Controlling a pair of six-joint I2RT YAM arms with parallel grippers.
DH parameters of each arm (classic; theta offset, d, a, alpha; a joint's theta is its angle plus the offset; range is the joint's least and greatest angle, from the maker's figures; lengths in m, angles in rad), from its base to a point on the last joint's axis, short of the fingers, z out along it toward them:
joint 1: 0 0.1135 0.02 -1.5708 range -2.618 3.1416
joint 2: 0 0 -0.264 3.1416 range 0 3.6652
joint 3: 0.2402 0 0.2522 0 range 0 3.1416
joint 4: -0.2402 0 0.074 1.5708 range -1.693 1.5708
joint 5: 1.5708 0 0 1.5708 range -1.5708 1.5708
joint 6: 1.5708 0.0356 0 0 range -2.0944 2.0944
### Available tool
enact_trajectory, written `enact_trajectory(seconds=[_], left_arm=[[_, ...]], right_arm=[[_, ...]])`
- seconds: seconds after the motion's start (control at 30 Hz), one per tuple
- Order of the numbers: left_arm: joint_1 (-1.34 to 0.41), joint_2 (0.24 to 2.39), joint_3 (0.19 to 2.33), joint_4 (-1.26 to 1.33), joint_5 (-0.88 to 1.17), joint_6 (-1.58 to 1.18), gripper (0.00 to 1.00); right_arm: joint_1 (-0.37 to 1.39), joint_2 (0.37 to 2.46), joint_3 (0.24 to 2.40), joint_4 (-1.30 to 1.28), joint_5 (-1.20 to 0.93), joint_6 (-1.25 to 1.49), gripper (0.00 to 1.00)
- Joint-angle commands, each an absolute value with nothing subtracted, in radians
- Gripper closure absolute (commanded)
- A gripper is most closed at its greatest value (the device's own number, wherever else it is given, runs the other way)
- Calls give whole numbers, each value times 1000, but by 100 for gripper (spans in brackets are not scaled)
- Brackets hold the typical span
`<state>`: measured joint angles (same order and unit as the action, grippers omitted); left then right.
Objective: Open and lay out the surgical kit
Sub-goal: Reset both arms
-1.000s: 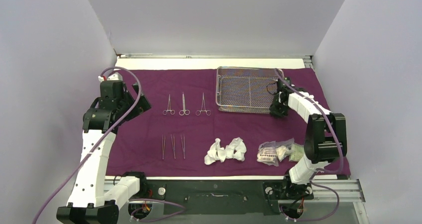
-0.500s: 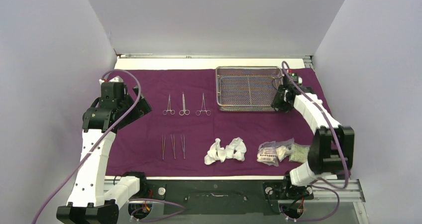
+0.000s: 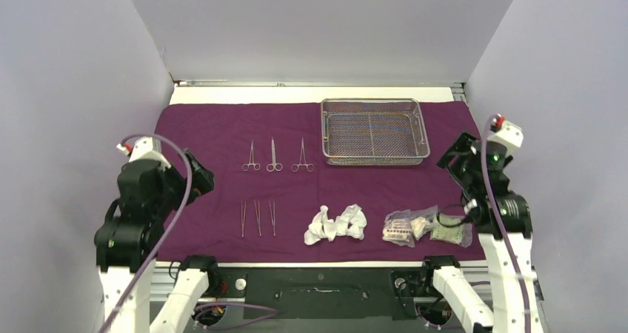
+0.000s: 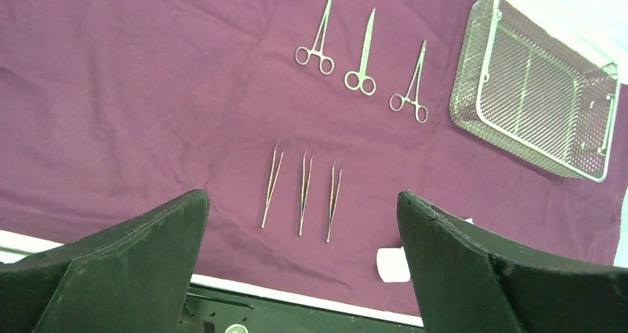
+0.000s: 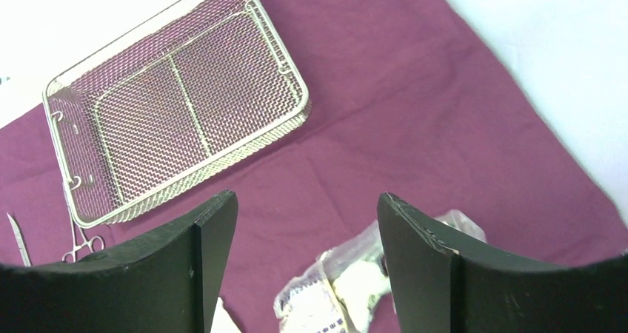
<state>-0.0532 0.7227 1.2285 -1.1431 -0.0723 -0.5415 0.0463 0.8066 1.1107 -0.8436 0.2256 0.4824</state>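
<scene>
The surgical kit lies spread on the purple cloth [image 3: 215, 129]. At the back right stands the empty wire-mesh tray [image 3: 374, 132] [image 4: 533, 81] [image 5: 178, 118]. Two forceps [image 3: 274, 157] [image 4: 361, 59] and a pair of scissors between them lie in a row, with three tweezers [image 3: 258, 218] [image 4: 331, 200] below them. White gauze wads [image 3: 337, 224] and clear plastic packets [image 3: 415, 226] [image 5: 348, 281] sit near the front edge. My left gripper [image 3: 196, 179] [image 4: 302, 200] hangs open over the cloth's left side, holding nothing. My right gripper [image 3: 453, 159] [image 5: 305, 196] is open and empty, right of the tray and above the packets.
A white table strip [image 3: 311, 94] shows behind the cloth. Grey walls close in the left, back and right sides. The black base rail [image 3: 318, 281] runs along the near edge.
My right gripper let go of the tray's right end, opened and rose to the right. The tray now sits square. My left arm pulled back toward the near edge.
</scene>
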Motion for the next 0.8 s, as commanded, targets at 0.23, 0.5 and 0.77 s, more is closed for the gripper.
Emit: enact_trajectory(seconds=[0.23,0.5,0.77], left_arm=[[-60,436,1243,-1196,-155,-554,4],[-67,269,1225,-1311,-208,-603,4],[-69,147,1260,-1449,-222,-608,4]], right_arm=[[63,441,1166,-1186,373,524,28],[64,249,1228,-1370,408,550,24],[54,174,1267,-1401,308,533,25]])
